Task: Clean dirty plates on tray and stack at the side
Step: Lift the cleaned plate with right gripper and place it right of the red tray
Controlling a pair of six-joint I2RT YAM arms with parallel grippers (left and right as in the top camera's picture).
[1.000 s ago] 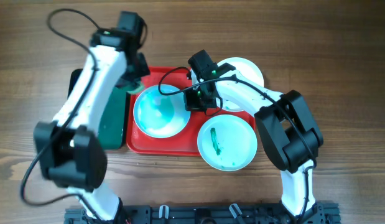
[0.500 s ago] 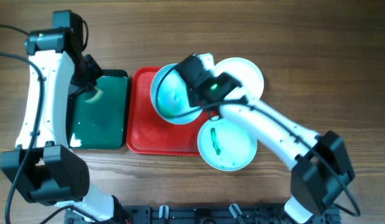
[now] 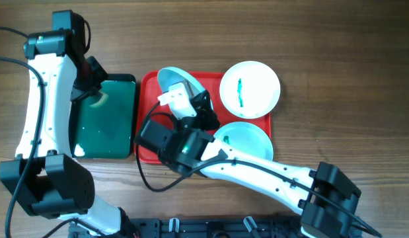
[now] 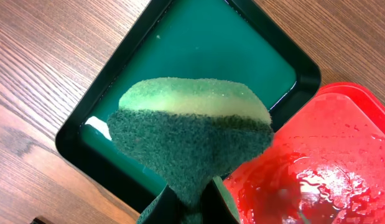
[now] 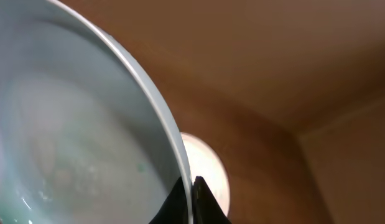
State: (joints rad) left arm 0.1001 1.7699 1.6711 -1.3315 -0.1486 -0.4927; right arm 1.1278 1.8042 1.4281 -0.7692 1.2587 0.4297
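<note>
i am looking down on the wooden table (image 3: 336,39), its brown grain filling the overhead view. the right wrist camera is pointing nearly level, where brown room surfaces are meeting at a corner beside a round pale glow (image 5: 208,168) that i cannot identify.

the red tray (image 3: 149,99) is lying mid-table, and its floor is glistening wet in the left wrist view. the dark green tray (image 3: 108,119) is sitting just beside it on the left; i cannot tell whether the rims are touching.

a smeared plate (image 3: 250,89) is resting flat over the red tray's far right corner, carrying a green streak and overhanging the rim. a second plate (image 3: 247,139), pale aqua, is lying at the near right corner, partly hidden under the right arm. a third plate (image 3: 174,79) is hanging tilted above the tray's far left part, with the right gripper (image 3: 184,99) pinching its rim between closed fingertips.

the left gripper (image 4: 189,202) is hovering over the dark green tray's far edge, clamping a green-and-yellow sponge (image 4: 189,134).
</note>
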